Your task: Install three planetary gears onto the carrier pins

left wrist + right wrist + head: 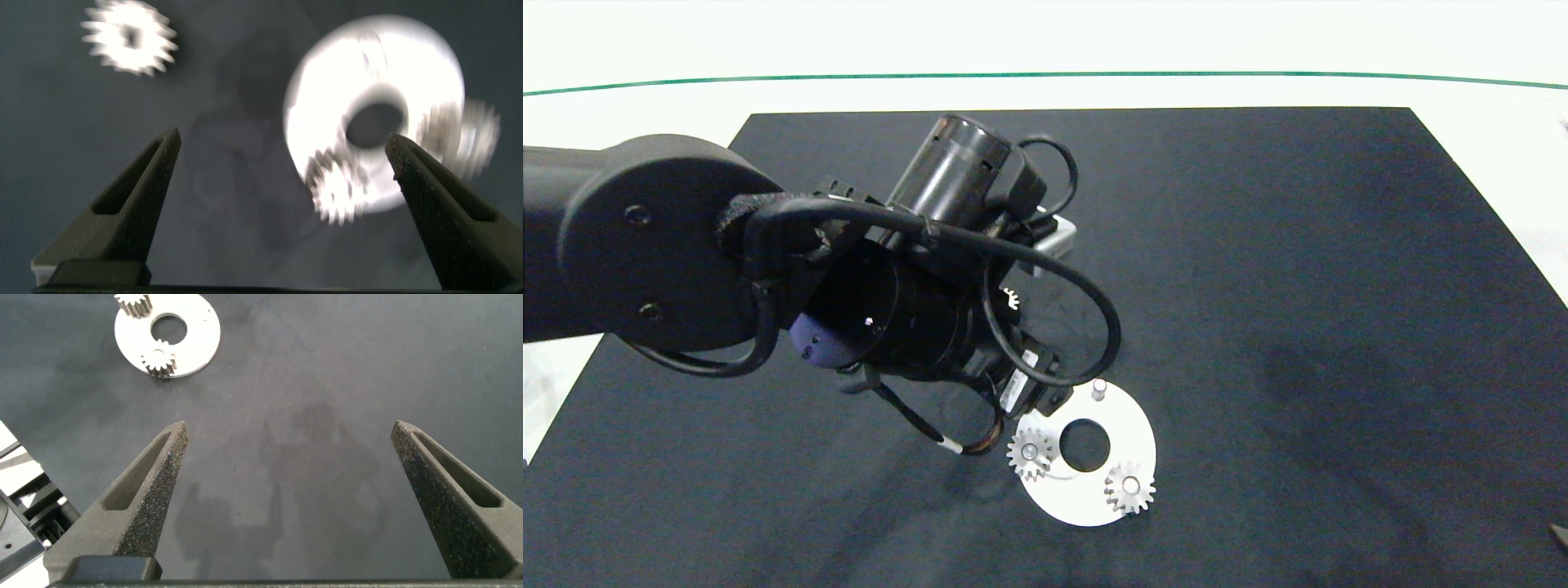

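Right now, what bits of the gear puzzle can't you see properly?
- Third gear, head view: mostly hidden behind the left arm's cable; only a few teeth show.
- Left end effector, head view: covered by its own arm, so not visible there.
- Disc and its gears, left wrist view: blurred, teeth unclear.
- Bare pin, right wrist view: can't be found on the small disc.
- Right end effector, head view: out of frame.

My gears (pixel 1030 454) look like bright silvery metal, teeth crisp and slightly shiny. The disc (pixel 1131 429) is smooth, flat white with a dull sheen. The mat (pixel 1298 286) is dark, matt, faintly grainy. My right fingers (pixel 151 498) look like rough, speckled grey plastic; my arm casing (pixel 637 245) smooth matt black.
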